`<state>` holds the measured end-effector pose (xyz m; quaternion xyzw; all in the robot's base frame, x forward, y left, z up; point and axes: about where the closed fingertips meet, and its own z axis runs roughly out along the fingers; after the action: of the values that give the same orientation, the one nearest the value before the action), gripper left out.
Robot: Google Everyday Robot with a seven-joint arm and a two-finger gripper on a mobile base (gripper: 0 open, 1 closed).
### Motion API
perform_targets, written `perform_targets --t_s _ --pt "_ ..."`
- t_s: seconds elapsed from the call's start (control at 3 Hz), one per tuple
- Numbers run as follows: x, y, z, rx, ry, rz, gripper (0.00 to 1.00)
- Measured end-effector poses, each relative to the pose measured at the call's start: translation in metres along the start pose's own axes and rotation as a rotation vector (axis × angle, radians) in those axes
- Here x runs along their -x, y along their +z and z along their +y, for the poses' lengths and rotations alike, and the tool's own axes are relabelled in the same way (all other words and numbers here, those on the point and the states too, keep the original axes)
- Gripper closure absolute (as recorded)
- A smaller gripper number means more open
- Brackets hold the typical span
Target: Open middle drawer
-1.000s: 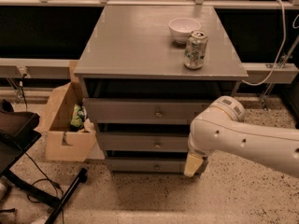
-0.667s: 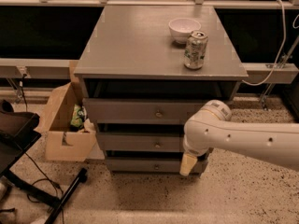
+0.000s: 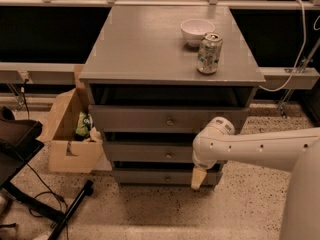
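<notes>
The grey cabinet has three drawers stacked in its front. The middle drawer is closed, with a small round metal knob at its centre. My white arm reaches in from the right. My gripper hangs down in front of the right part of the bottom drawer. It is below and to the right of the middle drawer's knob and is not touching it. The arm's wrist covers the right end of the middle drawer.
A white bowl and a drink can stand on the cabinet top. An open cardboard box with packets sits on the floor to the left. A dark chair base and cables lie at the lower left.
My arm has swung left, carrying the gripper closer to the middle of the cabinet front. The drawers have not moved.
</notes>
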<state>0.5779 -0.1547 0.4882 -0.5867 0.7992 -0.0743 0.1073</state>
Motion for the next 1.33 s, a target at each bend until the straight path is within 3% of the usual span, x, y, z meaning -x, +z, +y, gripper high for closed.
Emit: perform_targets --t_s 0.67,1.33 --pt "0.010 0.050 -0.016 -0.003 -0.064 -0.035 0.00" --pt "0.025 0.073 -0.039 -0.031 -0.135 -0.034 0.00"
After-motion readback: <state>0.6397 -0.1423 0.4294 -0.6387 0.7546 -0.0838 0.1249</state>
